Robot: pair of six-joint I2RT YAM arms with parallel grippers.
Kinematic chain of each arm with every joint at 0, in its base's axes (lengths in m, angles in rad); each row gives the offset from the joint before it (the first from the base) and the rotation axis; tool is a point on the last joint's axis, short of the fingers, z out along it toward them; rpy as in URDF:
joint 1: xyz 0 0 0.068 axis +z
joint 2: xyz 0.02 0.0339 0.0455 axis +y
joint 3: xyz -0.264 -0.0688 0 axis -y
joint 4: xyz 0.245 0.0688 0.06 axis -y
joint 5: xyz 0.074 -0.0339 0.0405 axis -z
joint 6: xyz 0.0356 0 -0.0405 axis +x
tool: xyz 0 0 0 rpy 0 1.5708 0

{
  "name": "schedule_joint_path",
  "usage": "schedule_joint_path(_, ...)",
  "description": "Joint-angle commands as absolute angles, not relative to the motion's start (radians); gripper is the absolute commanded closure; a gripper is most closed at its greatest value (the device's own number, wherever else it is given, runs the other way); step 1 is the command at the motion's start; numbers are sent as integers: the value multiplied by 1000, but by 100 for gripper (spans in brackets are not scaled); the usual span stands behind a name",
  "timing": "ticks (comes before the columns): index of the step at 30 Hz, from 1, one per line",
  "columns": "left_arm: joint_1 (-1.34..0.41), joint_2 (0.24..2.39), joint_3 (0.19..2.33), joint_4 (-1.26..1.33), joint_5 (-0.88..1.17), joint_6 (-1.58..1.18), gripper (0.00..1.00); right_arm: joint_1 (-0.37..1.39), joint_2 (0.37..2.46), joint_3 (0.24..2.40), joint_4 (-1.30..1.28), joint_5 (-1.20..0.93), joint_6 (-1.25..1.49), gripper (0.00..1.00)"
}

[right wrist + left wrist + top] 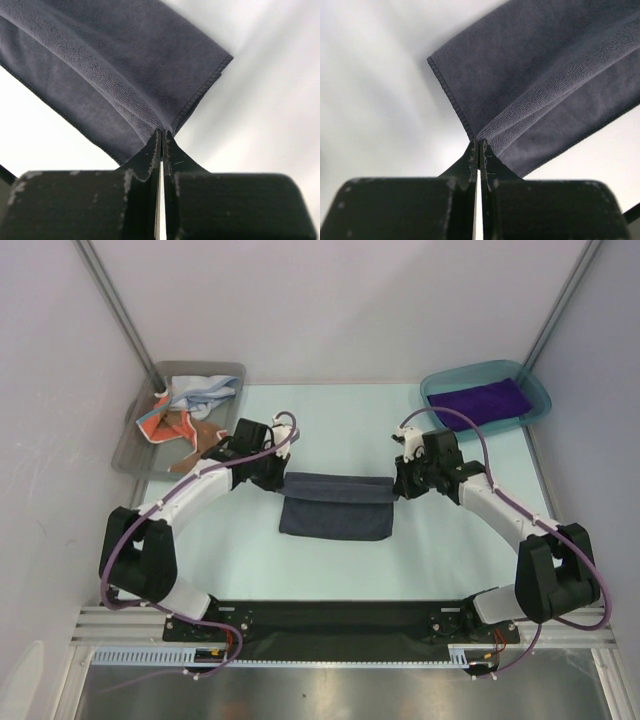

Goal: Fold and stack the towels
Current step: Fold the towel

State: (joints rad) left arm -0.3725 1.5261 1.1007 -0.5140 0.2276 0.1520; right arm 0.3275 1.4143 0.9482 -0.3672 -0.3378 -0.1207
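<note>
I log the dark grey-blue towel point(545, 75) as matt, finely looped cloth with a stitched hem, and the teal bin point(445, 380) as smooth translucent plastic.

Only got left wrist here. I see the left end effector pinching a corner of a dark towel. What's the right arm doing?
Observer: The right end effector is shut on the opposite corner of the same dark grey-blue towel.
Operator: Any towels elsewhere?
Observer: One purple towel lies flat in the teal bin, far right.
Operator: Anything else?
Observer: The grey bin, far left, holds a crumpled heap: an orange-red towel and a pale towel.
</note>
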Motion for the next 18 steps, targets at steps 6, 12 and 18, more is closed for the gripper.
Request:
schedule_joint_path(6, -403, 1440, 1031, -492, 199, 95, 100, 353, 1353, 888, -379, -308, -31, 100)
schedule_joint_path(12, -411, 1417, 982, -494, 189, 81, 100, 353, 1373, 868, -420, -292, -5, 100)
schedule_joint_path(18, -443, 1417, 962, -509, 166, 64, 100, 368, 1381, 862, -442, -311, 41, 100)
